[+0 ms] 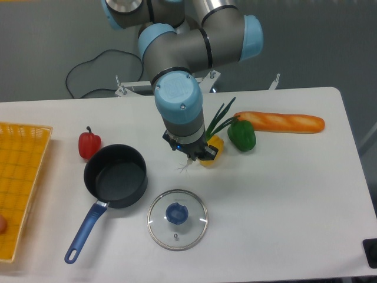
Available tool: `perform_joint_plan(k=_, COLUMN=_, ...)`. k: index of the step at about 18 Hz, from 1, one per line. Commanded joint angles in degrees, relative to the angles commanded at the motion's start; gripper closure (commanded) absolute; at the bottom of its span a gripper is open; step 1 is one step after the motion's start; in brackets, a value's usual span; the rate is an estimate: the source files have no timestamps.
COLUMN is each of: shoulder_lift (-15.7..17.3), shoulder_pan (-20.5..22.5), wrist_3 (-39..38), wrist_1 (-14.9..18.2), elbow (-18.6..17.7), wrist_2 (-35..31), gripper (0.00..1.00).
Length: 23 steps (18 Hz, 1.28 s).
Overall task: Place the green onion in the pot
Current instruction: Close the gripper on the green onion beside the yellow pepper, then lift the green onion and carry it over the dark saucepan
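The green onion is at a slant beneath my gripper. Its dark green leaves stick out at the upper right of the arm's wrist, and its white root end sticks out at the lower left. My gripper points down right over the stalk's middle. The wrist hides most of the fingers, so I cannot tell whether they are closed on the stalk. The dark pot with its blue handle stands empty to the left of the gripper.
A yellow pepper sits right beside the gripper, with a green bell pepper and a baguette further right. The glass lid lies in front, a red pepper lies behind the pot, and a yellow basket is at the left edge.
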State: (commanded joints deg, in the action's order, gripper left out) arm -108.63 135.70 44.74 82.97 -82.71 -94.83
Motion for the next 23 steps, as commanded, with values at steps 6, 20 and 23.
perform_joint_plan(k=6, shoulder_lift=1.1, shoulder_pan=0.4, wrist_3=-0.7, wrist_1=0.4, elbow=-0.5, wrist_2=0.2, gripper=0.9)
perform_joint_plan(k=20, shoulder_lift=3.3, shoulder_pan=-0.3, wrist_3=-13.3, wrist_1=0.1, elbow=0.4, wrist_2=10.8, gripper=0.9)
perform_joint_plan(k=23, shoulder_lift=4.3, shoulder_pan=-0.9, wrist_3=-14.9, wrist_1=0.1, elbow=0.5, wrist_2=12.0, gripper=0.9)
